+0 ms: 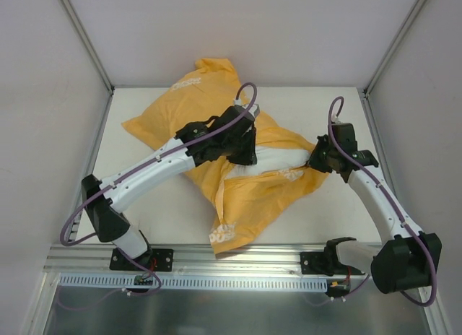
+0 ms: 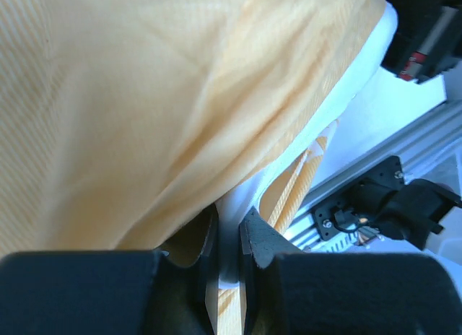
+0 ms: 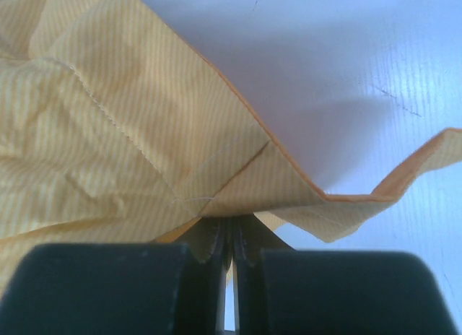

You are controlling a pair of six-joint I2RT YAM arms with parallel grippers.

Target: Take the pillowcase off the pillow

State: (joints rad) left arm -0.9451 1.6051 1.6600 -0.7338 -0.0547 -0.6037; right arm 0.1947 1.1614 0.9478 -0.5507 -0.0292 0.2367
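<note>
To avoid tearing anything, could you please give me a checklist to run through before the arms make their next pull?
1. Right gripper shut on the pillowcase edge: ok.
2. Left gripper holding the pillow rather than orange cloth: cannot tell; its fingers are nearly shut under the fabric.
3. Pillow exposed at the opening: ok; white shows between the arms.
4. Pillow free of the pillowcase: not ok; it is mostly covered.
5. Bare table near the right gripper to pull over: ok.
</note>
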